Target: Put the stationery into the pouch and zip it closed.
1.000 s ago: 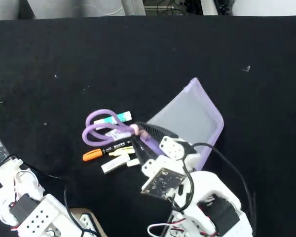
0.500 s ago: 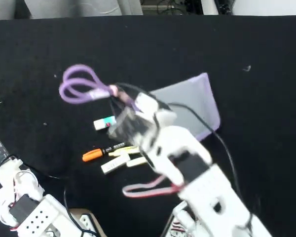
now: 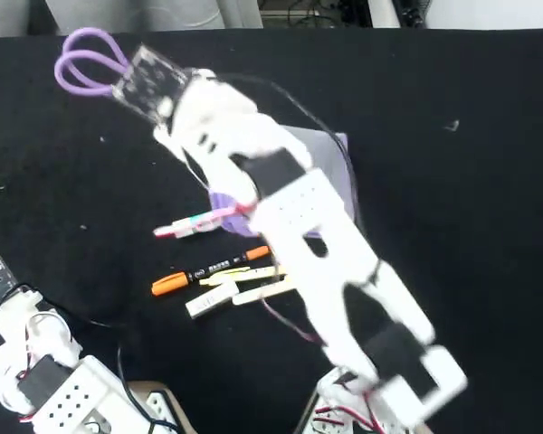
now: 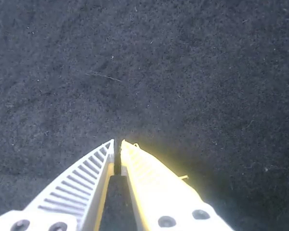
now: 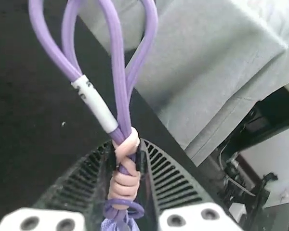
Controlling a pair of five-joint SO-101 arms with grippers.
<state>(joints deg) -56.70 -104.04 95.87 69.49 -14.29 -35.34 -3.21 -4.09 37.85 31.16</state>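
My right arm stretches across the table to the far left corner, where my right gripper (image 3: 131,80) (image 5: 125,146) is shut on the pink knot of a purple cord loop (image 3: 81,61) (image 5: 113,62). The loop is held up in the air. The translucent lilac pouch (image 3: 328,151) lies mid-table, mostly hidden under that arm. In front of it on the black cloth lie an orange marker (image 3: 208,270), a teal-and-white stick (image 3: 192,222) and pale yellow and white sticks (image 3: 242,286). My left gripper (image 4: 118,146) is shut with nothing in it, low over bare black cloth.
The left arm's white base (image 3: 45,375) sits at the front left corner. A grey drape (image 5: 207,57) hangs just past the table's far edge (image 3: 362,30). Black cloth covers the right half of the table (image 3: 471,181).
The right arm has swung from the front middle out to the far left corner, carrying the purple cord loop up and away. The pouch has shifted and flattened beneath it.
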